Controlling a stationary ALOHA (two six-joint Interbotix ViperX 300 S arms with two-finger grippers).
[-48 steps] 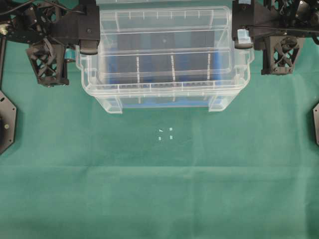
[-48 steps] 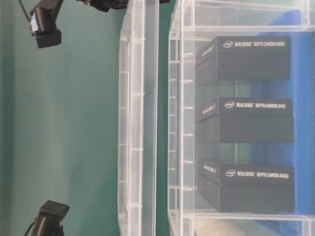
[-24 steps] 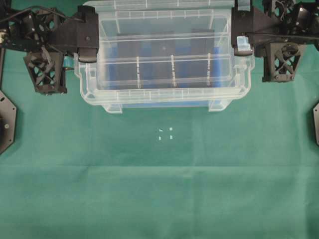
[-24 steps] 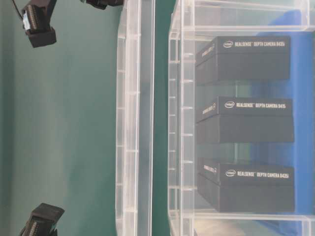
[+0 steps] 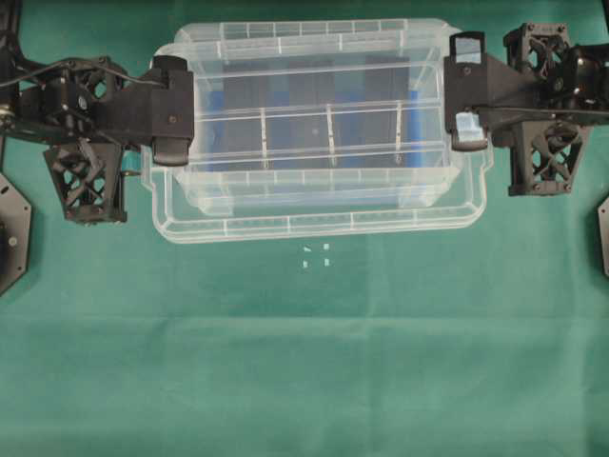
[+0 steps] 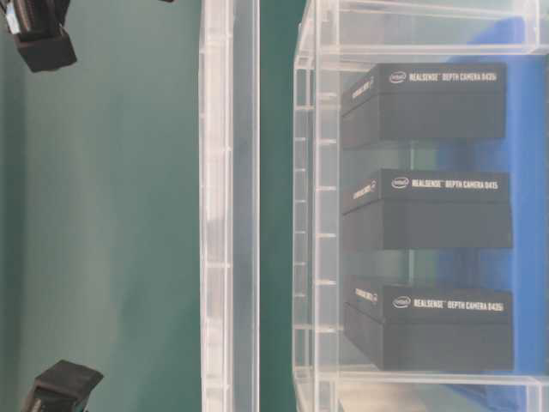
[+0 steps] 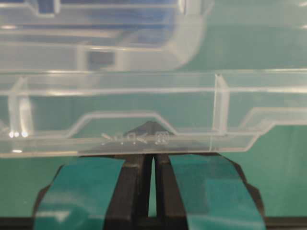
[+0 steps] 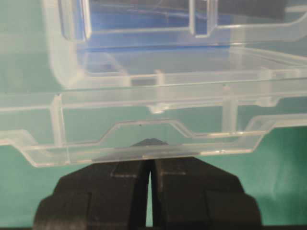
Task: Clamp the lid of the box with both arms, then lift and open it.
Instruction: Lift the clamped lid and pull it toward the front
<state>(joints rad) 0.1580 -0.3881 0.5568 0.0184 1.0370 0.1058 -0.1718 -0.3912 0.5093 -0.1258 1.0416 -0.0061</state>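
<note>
Looks like a robotics lab bench rather than a home or shop: green cloth (image 5: 304,371) spread flat as a work surface, with small white alignment marks (image 5: 316,255) stuck near its middle. Two black lattice-frame arms, left arm (image 5: 86,124) and right arm (image 5: 542,105), mounted at opposite sides, plus black hexagonal base plates (image 5: 13,233) at the edges. Boxed depth cameras, black cases (image 6: 429,210) labelled RealSense, stored inside a clear box (image 6: 317,215).
</note>
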